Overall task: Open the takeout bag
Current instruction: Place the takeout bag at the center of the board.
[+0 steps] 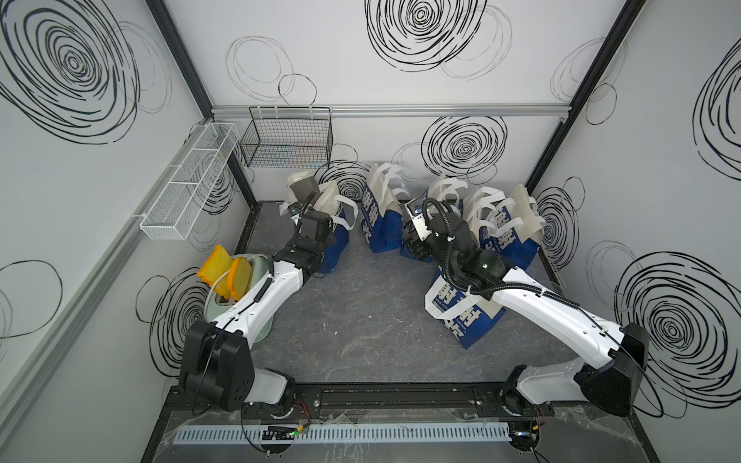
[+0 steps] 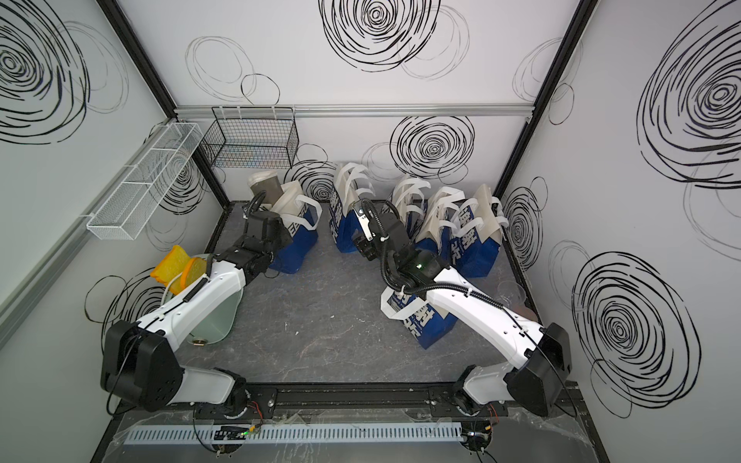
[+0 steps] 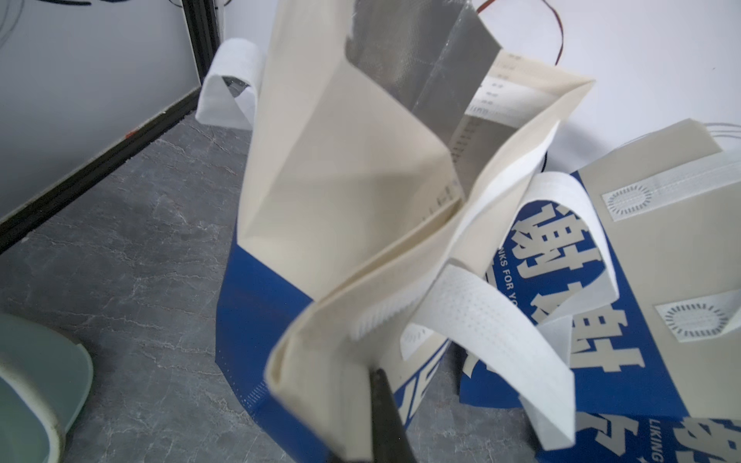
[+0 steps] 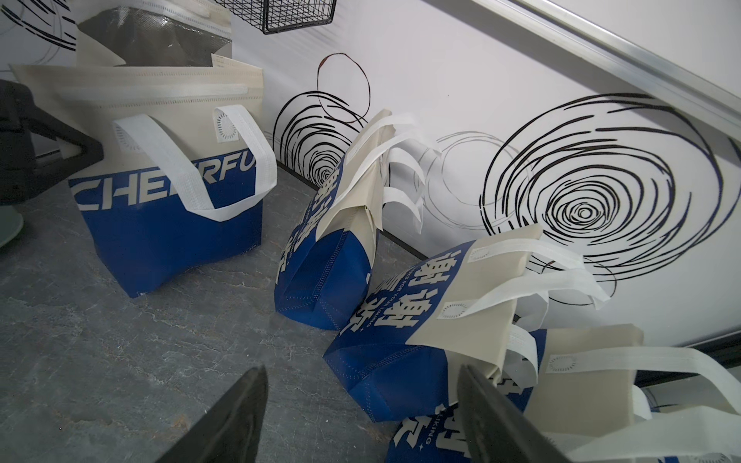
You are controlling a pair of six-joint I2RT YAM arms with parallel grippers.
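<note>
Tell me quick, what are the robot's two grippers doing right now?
Left gripper: shut, pinching the cream top edge of the takeout bag.
Right gripper: open, holding nothing.

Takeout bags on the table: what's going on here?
The left gripper is shut on the cream top rim of the blue-and-cream fabric takeout bag in front of it. The bag's mouth is partly spread, with silver lining showing. The right gripper is open and empty, above the grey table beside the other blue-and-cream bags, which look closed.
</note>
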